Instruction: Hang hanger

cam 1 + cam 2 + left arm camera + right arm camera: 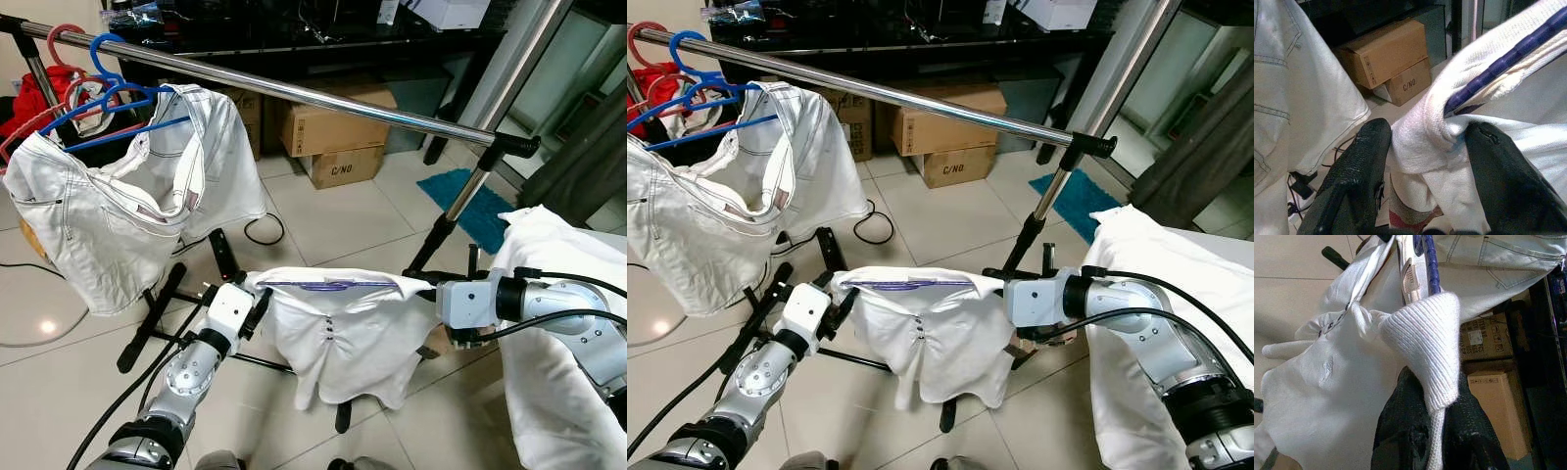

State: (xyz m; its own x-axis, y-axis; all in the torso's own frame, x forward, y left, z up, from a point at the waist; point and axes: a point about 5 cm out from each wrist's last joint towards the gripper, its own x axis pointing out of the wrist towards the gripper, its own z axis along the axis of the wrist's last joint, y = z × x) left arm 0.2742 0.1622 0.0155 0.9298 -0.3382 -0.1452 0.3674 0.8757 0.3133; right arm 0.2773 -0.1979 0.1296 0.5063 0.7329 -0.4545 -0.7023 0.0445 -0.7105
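**Below the rail: a dressed hanger held at both shoulders, with the lift not yet made**

Nearest the robot, the left gripper (257, 311) and the right gripper (431, 291) hold the two ends of a purple hanger (331, 285) that carries a white top (345, 338). The left wrist view shows the left fingers (1359, 169) spread a little, with a bunched shoulder of the white top and the hanger's end between them. The right wrist view shows the right fingers (1413, 431) closed tight on the other knitted shoulder, the hanger's arm running just above. The hanger lies level between the two grippers, well below the chrome rail (323, 98). Its hook cannot be made out.

Beyond the rail's near span, white denim shorts (118, 211) hang from a blue hanger (122, 98), with red hangers (59, 49) further left. Cardboard boxes (333, 137) stand on the tiled floor behind.

Likely hazards: both grips appear to bear mostly on cloth, so the hanger may slide inside the top during the lift and tilt. With the hook unseen, it may meet the rail turned the wrong way. Unequal raising of the arms would slew the hanger. The free span of rail lies toward the right end; drifting left risks snagging the shorts.
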